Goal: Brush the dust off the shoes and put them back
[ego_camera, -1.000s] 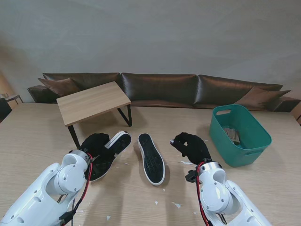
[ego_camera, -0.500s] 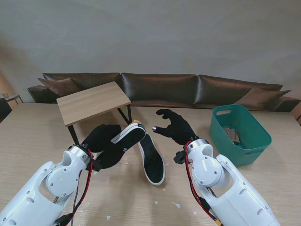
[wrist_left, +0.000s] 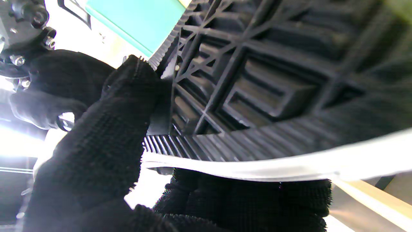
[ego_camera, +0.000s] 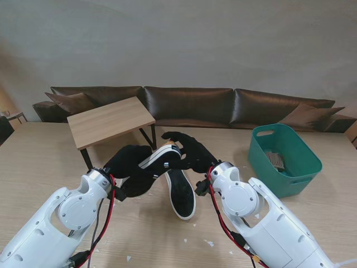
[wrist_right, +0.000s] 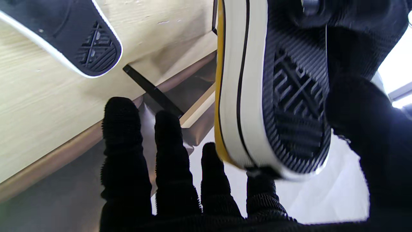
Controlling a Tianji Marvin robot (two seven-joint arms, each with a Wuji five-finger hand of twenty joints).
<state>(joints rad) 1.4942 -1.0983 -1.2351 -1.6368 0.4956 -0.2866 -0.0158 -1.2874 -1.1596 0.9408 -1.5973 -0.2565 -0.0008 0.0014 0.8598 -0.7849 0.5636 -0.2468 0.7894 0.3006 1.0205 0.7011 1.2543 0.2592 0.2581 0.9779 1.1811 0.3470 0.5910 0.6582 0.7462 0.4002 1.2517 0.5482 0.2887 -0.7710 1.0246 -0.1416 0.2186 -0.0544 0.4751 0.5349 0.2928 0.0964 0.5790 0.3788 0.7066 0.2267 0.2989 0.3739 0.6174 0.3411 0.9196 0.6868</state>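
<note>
Black lifted shoe (ego_camera: 160,159) in left hand (ego_camera: 131,167) fingers, heel pointing far-right; right hand (ego_camera: 192,153) fingers spread at heel.

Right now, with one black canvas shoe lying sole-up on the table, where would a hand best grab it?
Grip the black white-edged shoe across its narrow middle, coming straight down from above. It lies flat, sole up, long axis running away from me, so both long sides are exposed for fingers and thumb.

you're probably in a living-room-like space: dark leather sofa (ego_camera: 189,106), plain wall (ego_camera: 178,39), wooden table (ego_camera: 33,162).
</note>
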